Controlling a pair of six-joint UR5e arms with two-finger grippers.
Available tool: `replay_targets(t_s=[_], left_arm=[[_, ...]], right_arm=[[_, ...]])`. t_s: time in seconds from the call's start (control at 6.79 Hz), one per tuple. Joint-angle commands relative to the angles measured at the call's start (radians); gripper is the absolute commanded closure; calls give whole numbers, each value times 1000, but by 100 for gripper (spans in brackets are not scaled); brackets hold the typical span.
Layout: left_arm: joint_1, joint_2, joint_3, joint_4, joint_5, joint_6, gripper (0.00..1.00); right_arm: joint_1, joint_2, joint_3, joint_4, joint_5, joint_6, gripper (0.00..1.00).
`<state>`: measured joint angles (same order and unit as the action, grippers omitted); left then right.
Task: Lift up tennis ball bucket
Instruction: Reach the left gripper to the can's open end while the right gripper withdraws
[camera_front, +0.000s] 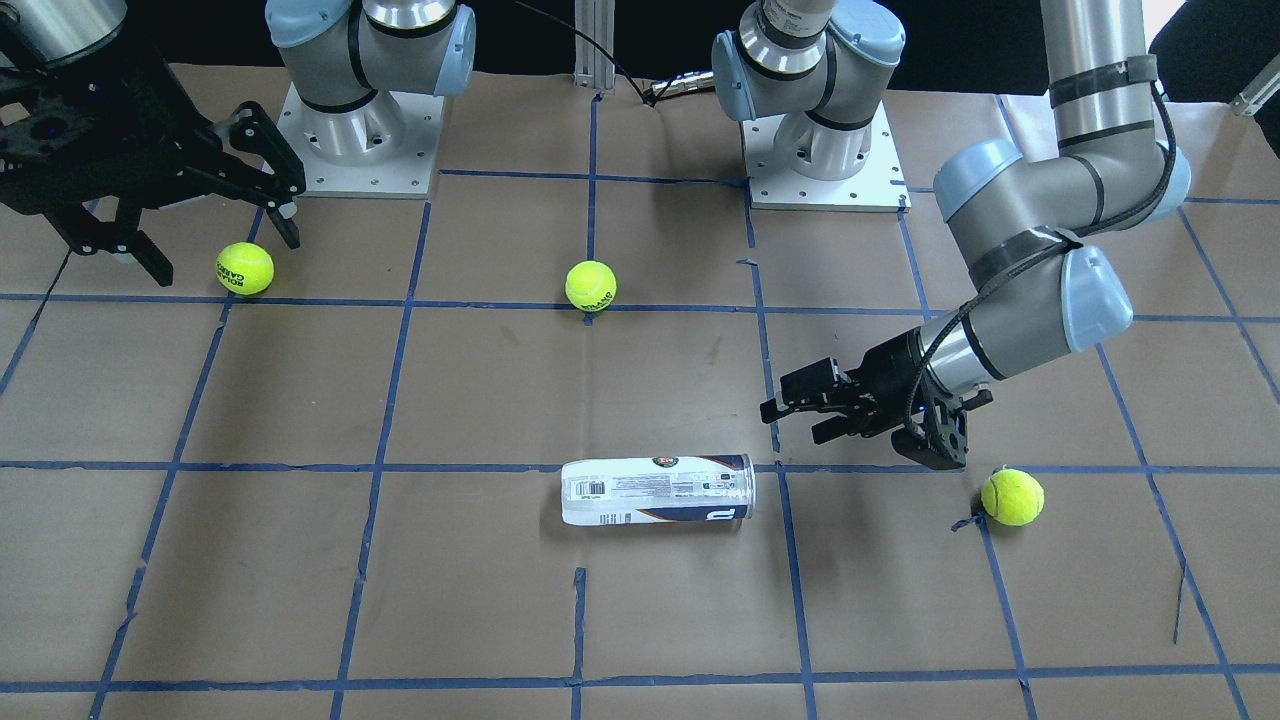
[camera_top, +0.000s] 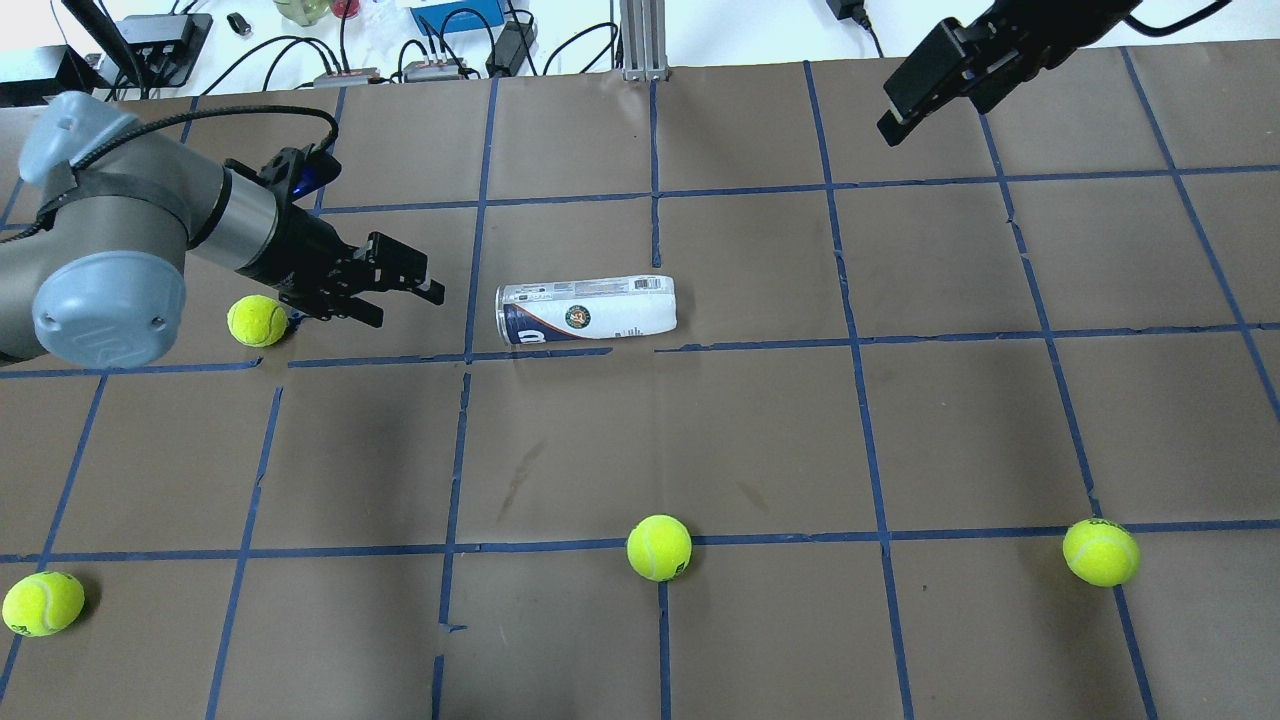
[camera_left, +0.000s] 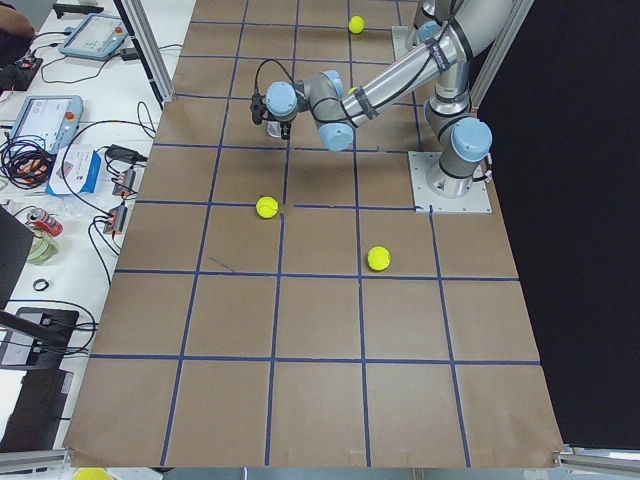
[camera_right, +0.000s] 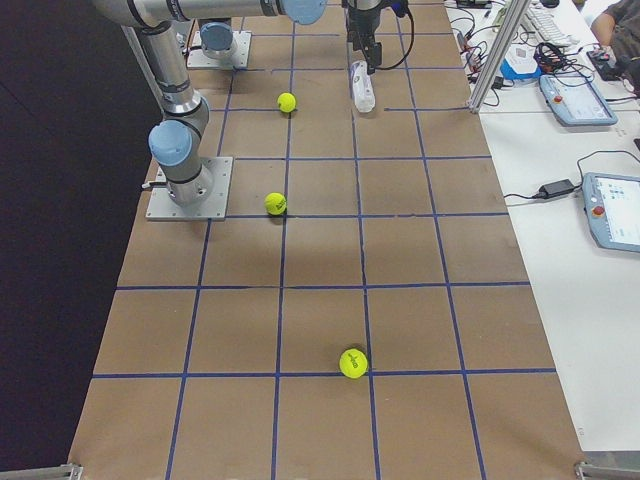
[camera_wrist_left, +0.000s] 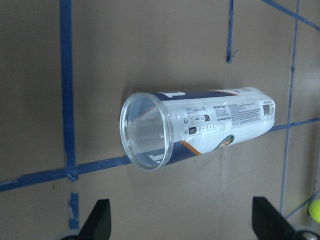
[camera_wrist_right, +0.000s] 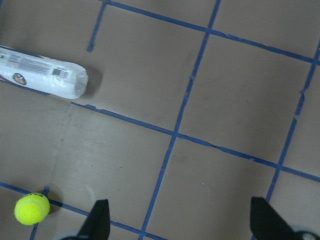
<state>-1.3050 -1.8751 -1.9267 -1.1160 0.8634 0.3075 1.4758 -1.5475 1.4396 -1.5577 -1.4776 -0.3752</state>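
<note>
Tennis ball bucket (camera_top: 586, 309) lies on its side on the brown-paper table (camera_top: 760, 430), roughly mid-table on the far side from the robot, along a blue tape line. Its open rimmed end faces the left gripper (camera_top: 405, 300). Left gripper fingers are spread apart, near that end, not touching it, nothing between them. Right gripper (camera_front: 215, 225) is well apart from the bucket, raised, fingers spread too, empty. One tennis ball (camera_top: 257, 320) sits just beside the left gripper; three other balls (camera_top: 659, 547) lie nearer the robot.
</note>
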Motion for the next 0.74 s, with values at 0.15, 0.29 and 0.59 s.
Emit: replay_targets(t_s=[0.15, 0.29, 0.59], left_arm=[[-23, -93, -2, 71, -164, 7, 1], [-57, -120, 2, 108, -191, 7, 1], [-59, -159, 6, 151, -191, 1, 0]], right_arm=[[9, -11, -2, 83, -56, 177, 0], [9, -11, -2, 82, -50, 179, 0], [35, -26, 31, 91, -58, 263, 0]])
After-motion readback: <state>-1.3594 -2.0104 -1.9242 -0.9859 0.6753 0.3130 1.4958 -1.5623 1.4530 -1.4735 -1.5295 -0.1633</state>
